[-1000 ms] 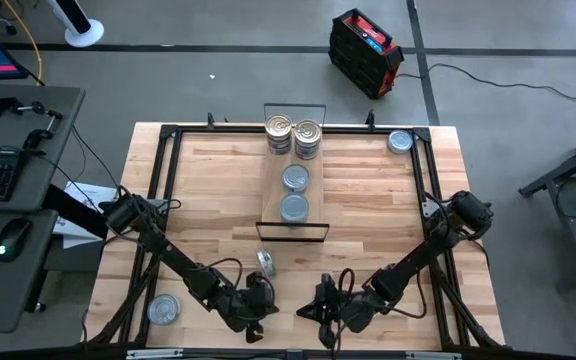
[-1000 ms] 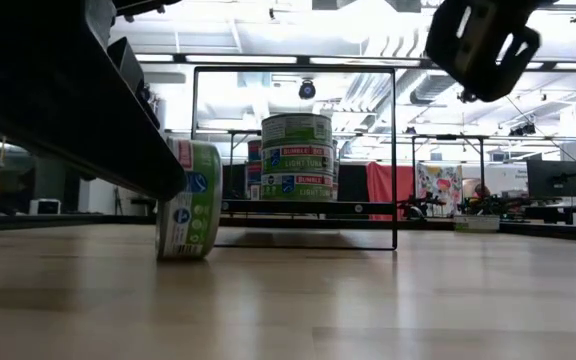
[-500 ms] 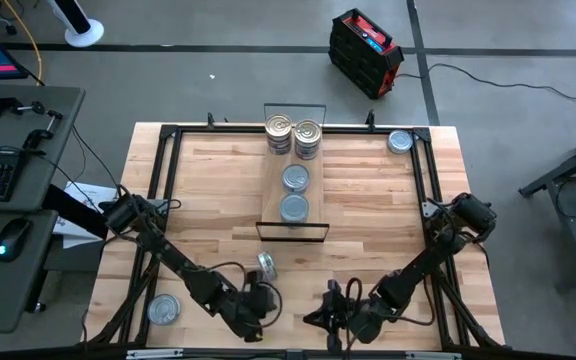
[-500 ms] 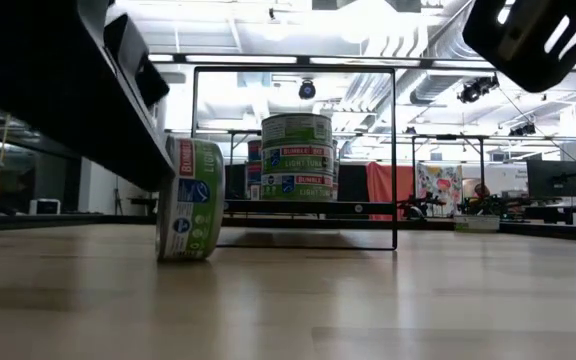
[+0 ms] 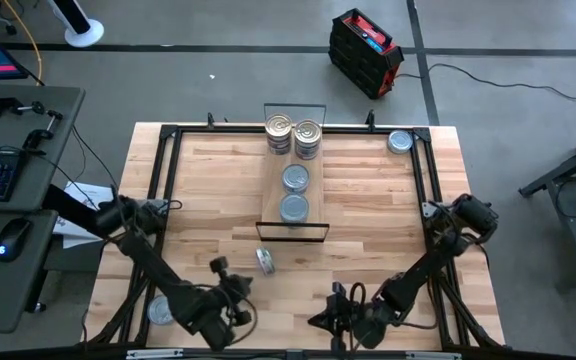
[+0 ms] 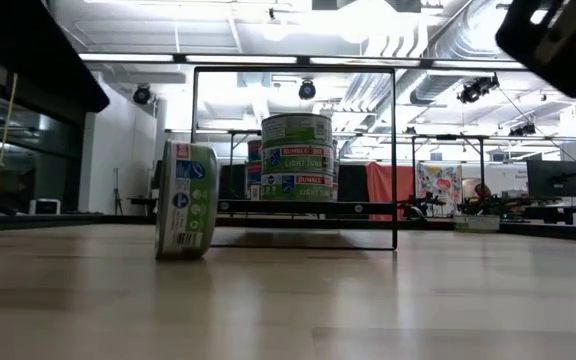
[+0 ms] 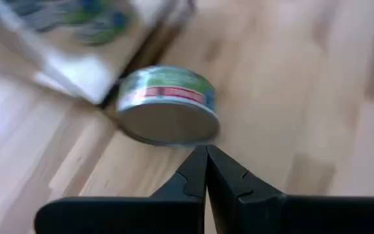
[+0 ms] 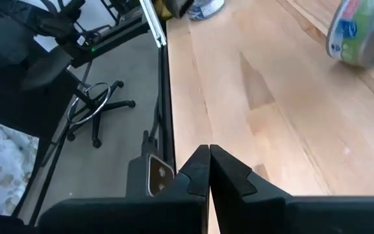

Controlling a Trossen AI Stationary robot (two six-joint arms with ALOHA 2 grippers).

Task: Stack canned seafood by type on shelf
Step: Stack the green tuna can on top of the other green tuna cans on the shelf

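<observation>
Both hands, left hand and right hand, are fully closed, empty, near the table's front edge.

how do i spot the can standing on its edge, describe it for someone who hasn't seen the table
Start at the shelf, the plank running down the tabletop's middle with cans on it. Just past its near wire frame, on the bare tabletop, sits one tin. Unlike the others lying flat, it stands on its rim, green label showing.

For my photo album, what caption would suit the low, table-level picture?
A green-labelled tin stands on its edge on the tabletop, with stacked tins on the shelf behind.
</observation>
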